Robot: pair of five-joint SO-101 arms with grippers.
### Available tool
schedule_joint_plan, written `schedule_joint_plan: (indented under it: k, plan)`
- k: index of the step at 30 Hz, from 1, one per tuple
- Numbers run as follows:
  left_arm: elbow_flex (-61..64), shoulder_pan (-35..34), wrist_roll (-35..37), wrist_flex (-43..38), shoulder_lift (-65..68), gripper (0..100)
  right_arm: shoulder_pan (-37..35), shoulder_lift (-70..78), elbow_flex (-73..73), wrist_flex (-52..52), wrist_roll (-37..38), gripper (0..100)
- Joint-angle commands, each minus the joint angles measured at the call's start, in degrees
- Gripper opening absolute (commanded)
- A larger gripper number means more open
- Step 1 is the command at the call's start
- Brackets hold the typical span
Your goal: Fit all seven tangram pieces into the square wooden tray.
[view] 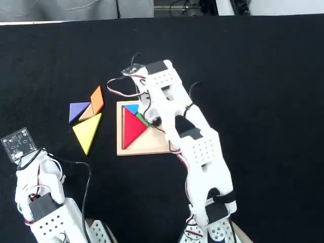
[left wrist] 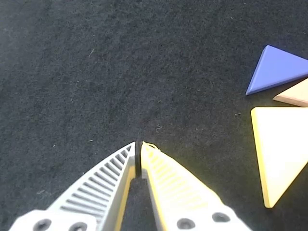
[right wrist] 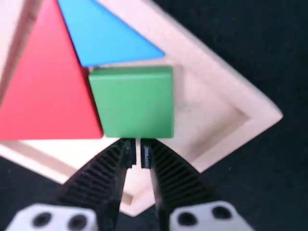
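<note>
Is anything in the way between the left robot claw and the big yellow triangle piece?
No. Just bare black cloth lies between the left gripper and the big yellow triangle piece.

Three pieces (view: 132,127) lie in the tray (view: 152,147), four (view: 87,132) left of it.

One tray (view: 152,148) is holding three pieces: red (view: 132,129), blue (view: 131,108), green (right wrist: 132,101). Four are lying outside: purple (view: 77,110), orange (view: 97,99), tan (view: 88,112), yellow (view: 87,132).
</note>
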Motion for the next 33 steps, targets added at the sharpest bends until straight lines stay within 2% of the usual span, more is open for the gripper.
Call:
schedule_joint_plan:
  k: [1, 11, 20, 27, 33]
  plan:
    - [1.01, 0.48, -0.26, 0.26, -0.26, 3, -0.62, 1.63, -5.76, 0.00, 0.62, 1.8]
    - [1.01, 0.48, -0.26, 0.26, -0.26, 3, -5.89, 2.77, -16.75, 6.59, 0.26, 1.8]
    - [1.01, 0.48, -0.26, 0.26, -0.26, 3, -1.76, 2.86, -16.48, 7.12, 0.53, 1.8]
    - [1.01, 0.48, -0.26, 0.26, -0.26, 3, -3.52, 2.51, -12.53, 6.77, 0.62, 1.8]
    - [1.01, 0.48, -0.26, 0.26, -0.26, 3, 3.16, 2.77, -21.23, 5.63, 0.26, 1.8]
